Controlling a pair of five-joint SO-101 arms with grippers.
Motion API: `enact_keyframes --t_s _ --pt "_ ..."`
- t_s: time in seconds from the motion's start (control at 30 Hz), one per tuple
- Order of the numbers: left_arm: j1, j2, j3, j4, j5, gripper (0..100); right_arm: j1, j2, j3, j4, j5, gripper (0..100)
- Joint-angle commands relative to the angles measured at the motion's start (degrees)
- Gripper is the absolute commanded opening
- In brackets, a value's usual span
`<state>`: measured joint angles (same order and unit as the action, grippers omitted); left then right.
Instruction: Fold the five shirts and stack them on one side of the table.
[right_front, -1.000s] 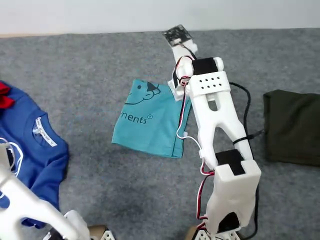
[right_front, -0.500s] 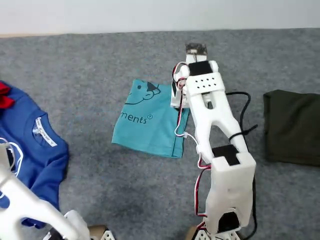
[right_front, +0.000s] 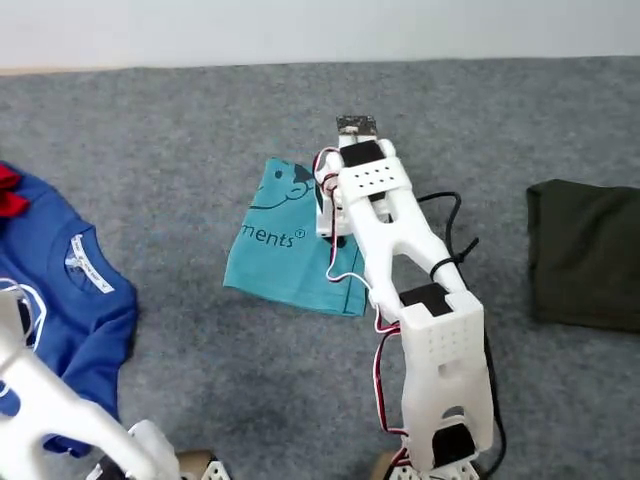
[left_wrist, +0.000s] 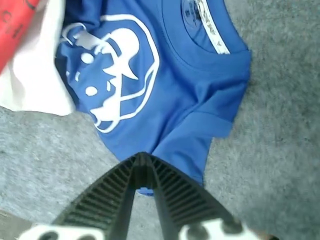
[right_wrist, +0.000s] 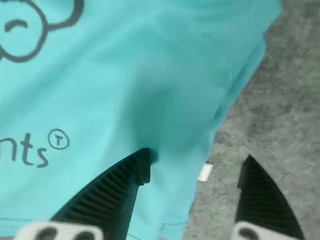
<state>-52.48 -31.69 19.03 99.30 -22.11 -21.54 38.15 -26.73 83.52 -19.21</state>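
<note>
Left gripper (left_wrist: 143, 160): closed to a point, hanging well above a sleeve of the blue shirt (left_wrist: 165, 75). Can't tell if it's nipping any cloth.
Blue shirt: unfolded, soft knit with a white print on the chest, spread out at about 8 o'clock on the table (right_front: 200, 130). A white garment (left_wrist: 30, 85) and a red one (left_wrist: 15, 20) are bunched up against it.
Right gripper (right_wrist: 196, 165): wide open and holding nothing. One ribbed finger is over the teal cloth, the other over bare grey felt.
Teal shirt (right_front: 290, 240): mid-table, already folded into a flat rectangle, thin smooth jersey with a dark cartoon print.
Key relation: the right gripper straddles the teal shirt's 3 o'clock edge. The bulk of it lies toward 9 o'clock from the gripper, with the long axis running roughly 1 to 7. The right arm is way nearer than the left.
Dark green shirt (right_front: 585, 255): folded square at 3 o'clock, well apart. It looks like the start of the stack.
</note>
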Motion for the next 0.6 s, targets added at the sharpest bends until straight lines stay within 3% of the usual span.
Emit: enact_keyframes --t_s 0.0,0.27,0.57 --pt "0.3 -1.7 0.4 -0.5 -0.5 0 -1.2 -0.3 -1.0 -1.8 -0.8 30.8" --pt "0.3 -1.7 0.4 -1.8 -0.5 0 -3.9 3.8 -1.0 -7.6 -0.8 30.7" --pt "0.2 -1.7 0.5 -1.8 -0.5 0 -3.7 5.4 -1.0 -4.9 -2.1 30.7"
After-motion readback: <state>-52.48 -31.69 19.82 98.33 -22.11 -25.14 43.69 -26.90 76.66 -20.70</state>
